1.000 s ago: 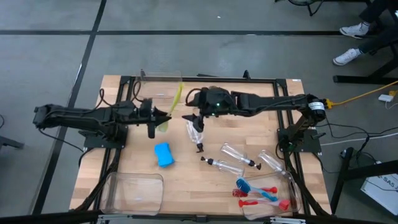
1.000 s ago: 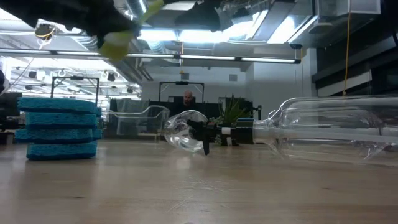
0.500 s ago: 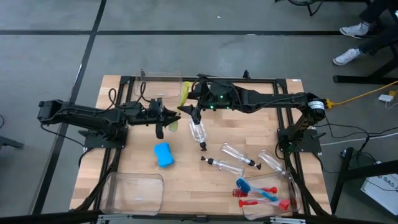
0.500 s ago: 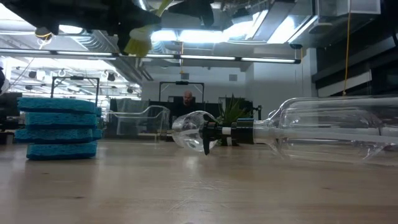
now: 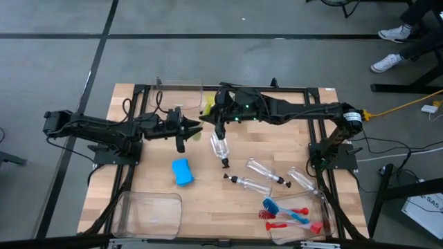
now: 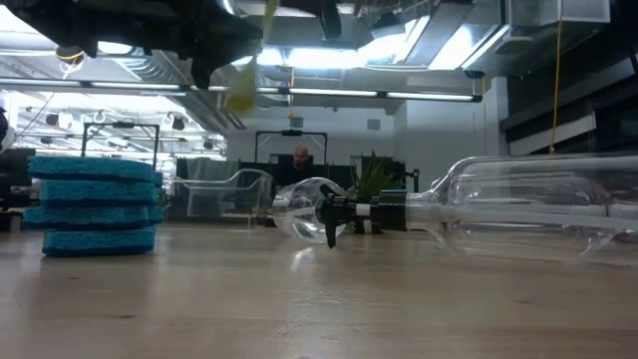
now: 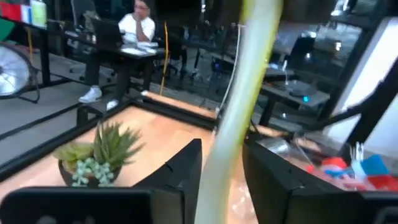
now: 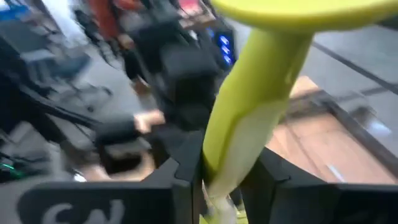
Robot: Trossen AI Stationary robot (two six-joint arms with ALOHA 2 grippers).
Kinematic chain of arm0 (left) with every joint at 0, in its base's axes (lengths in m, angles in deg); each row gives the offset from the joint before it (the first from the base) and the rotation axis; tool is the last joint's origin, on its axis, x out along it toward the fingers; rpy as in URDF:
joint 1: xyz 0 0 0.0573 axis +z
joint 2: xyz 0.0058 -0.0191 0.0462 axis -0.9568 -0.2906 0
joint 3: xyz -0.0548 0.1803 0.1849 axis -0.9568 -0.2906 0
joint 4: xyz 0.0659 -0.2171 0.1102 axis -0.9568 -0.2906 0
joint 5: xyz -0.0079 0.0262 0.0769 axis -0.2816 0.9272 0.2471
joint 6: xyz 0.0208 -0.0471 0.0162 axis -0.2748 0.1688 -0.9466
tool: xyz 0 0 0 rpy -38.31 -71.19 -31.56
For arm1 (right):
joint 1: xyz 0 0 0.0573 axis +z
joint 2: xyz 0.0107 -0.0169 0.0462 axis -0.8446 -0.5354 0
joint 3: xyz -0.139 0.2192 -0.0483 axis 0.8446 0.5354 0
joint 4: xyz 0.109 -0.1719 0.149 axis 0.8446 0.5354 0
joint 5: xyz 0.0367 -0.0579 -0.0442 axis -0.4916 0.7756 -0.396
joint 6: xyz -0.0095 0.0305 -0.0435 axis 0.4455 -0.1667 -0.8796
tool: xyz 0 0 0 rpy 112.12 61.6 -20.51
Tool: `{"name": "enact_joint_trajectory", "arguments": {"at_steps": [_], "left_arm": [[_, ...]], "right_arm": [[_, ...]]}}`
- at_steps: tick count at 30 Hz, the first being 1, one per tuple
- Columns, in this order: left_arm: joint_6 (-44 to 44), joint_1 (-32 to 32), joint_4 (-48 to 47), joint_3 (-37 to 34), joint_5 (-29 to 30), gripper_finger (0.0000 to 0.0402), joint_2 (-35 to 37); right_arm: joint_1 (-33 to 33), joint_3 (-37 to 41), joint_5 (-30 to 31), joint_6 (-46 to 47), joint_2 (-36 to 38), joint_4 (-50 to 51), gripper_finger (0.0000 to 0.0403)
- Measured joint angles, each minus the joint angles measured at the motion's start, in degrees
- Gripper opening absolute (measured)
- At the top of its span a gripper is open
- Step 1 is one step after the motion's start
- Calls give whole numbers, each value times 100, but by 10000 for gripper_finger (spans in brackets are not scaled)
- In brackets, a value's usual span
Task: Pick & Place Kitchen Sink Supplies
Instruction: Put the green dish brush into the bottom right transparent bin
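The yellow-green brush hangs in the air over the table's far middle, its pale head low and clear of the wood. My right gripper is shut on its handle. My left gripper is level beside it from the left, slightly open, its fingers either side of the handle. A blue sponge lies flat on the table. Several clear pump bottles lie on their sides. Red and blue brushes lie at the near right. My right gripper pinches the brush's handle between its two fingers, coming about level from the table's right and lying across the handle. The brush is lifted clear and hangs steeply, head downward. My left gripper has the handle between its fingers with a slim gap on one side; whether a finger touches it I cannot tell.
One clear bin stands at the far edge behind the brush, another at the near left, and a third at the near right corner. A potted plant shows low in the left wrist view. People sit beyond the table.
My left gripper has carried the brush toward the table's right, then stopped. My right gripper has shifted left onto the handle, which is now between its fingers. The brush stands steeper than before, and its head has swung right and sunk a little.
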Motion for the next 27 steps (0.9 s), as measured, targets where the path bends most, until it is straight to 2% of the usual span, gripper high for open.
{"name": "enact_joint_trajectory", "arguments": {"at_steps": [4,10,15,23,27], "left_arm": [[0,41,-15,1,-17,136,4],[0,315,-112,0,20,165,27],[87,631,-266,0,25,176,27],[212,936,-251,0,-488,175,27],[210,944,-252,0,-625,177,27]], "right_arm": [[-41,-40,129,-23,-11,827,75],[-46,-828,-253,150,-11,3003,75],[-45,-1562,-1140,465,-8,4394,75],[412,-1945,-2866,770,1,4592,75],[730,-1943,-3292,1186,6,4814,75]]}}
